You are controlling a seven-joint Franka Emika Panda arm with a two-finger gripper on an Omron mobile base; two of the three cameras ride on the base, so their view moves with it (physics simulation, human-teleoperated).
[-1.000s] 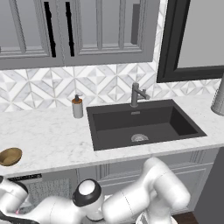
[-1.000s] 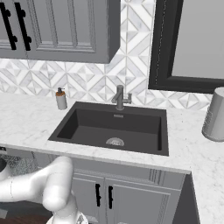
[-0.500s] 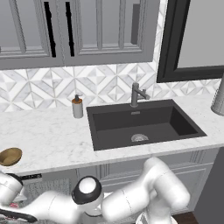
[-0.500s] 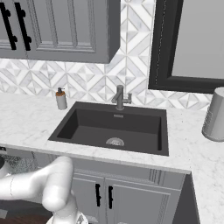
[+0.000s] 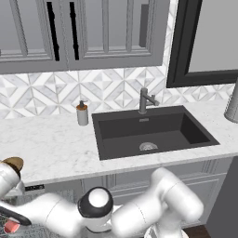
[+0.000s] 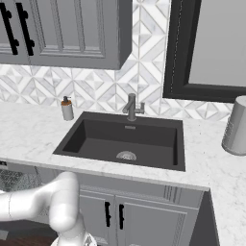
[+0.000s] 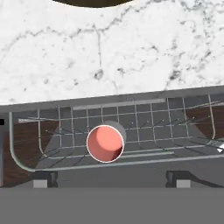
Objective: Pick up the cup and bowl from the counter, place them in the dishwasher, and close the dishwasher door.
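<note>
Fingers (image 7: 43, 178) stand wide apart over the rack (image 7: 26, 157), gripping nothing — the cup (image 7: 105, 143) sits upright in it, centre of the hand view. Bowl (image 5: 13, 163) waits at far left on the counter (image 5: 51, 148); it looks light, stiff, smooth — best pinched across the rim.

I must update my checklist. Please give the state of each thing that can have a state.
Small grey cup with salmon-red inside: upright in the grey wire dishwasher rack, released.
Shallow brown wooden bowl: on the white marble counter, not yet moved.
Dishwasher: open.
Gripper: open, above the cup.
</note>
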